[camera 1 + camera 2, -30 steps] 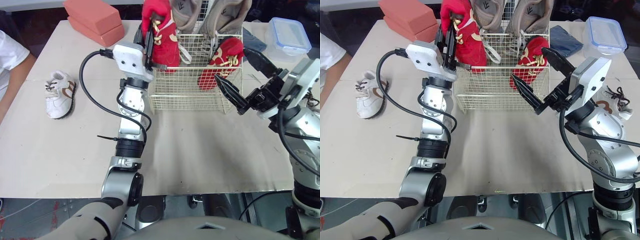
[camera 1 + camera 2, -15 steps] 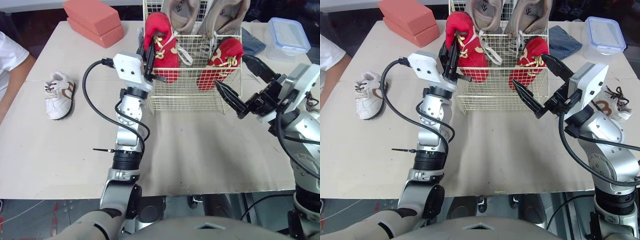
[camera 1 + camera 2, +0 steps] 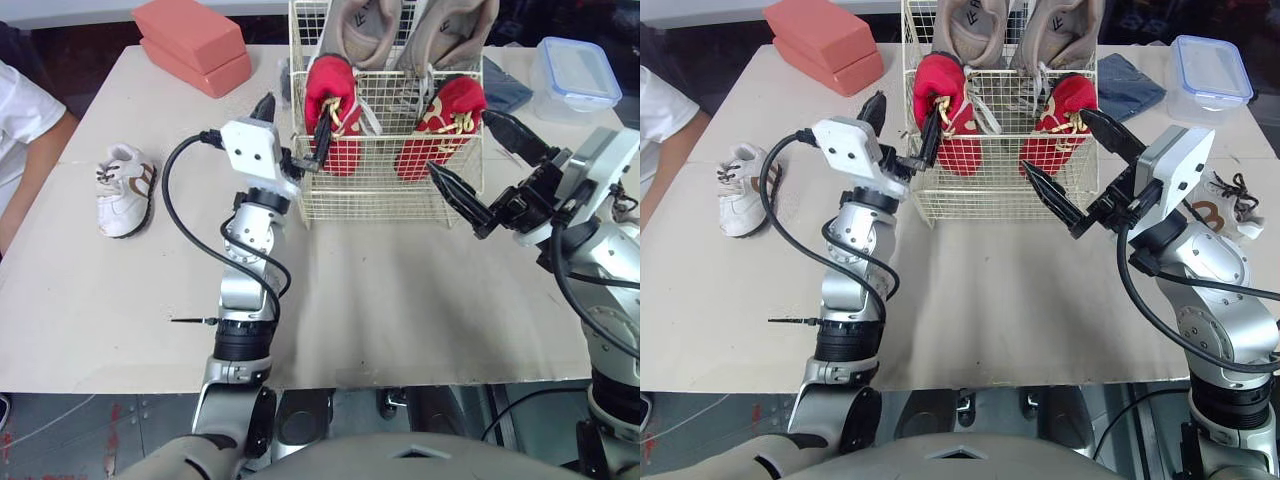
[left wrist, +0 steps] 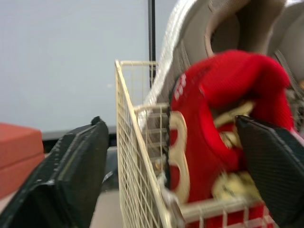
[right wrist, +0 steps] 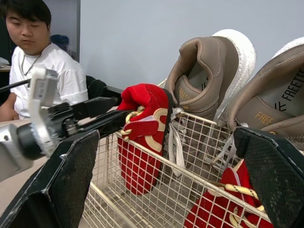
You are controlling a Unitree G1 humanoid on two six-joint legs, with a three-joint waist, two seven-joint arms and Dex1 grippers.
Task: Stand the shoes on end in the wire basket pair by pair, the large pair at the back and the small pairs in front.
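The wire basket [image 3: 385, 185] holds two large tan shoes [image 3: 360, 30] on end at the back. In front of them stand two red shoes, one at the left [image 3: 330, 110] and one at the right [image 3: 445, 120]. My left gripper [image 3: 293, 125] is open and straddles the basket's left wall [image 4: 137, 180], one finger outside and the other against the left red shoe [image 4: 209, 123]. My right gripper [image 3: 480, 165] stands open just off the basket's front right corner, holding nothing. A small white shoe [image 3: 122, 188] lies on the table at the left.
Another white and brown shoe [image 3: 1220, 205] lies behind my right arm. Red blocks [image 3: 190, 40] sit at the back left, with a lidded plastic box [image 3: 580, 75] and a blue cloth [image 3: 505, 85] at the back right. A person [image 3: 25, 140] sits at the table's left edge.
My left gripper came down with the left red shoe from above the rim, then opened and let it go inside the basket. The right arm has barely moved.
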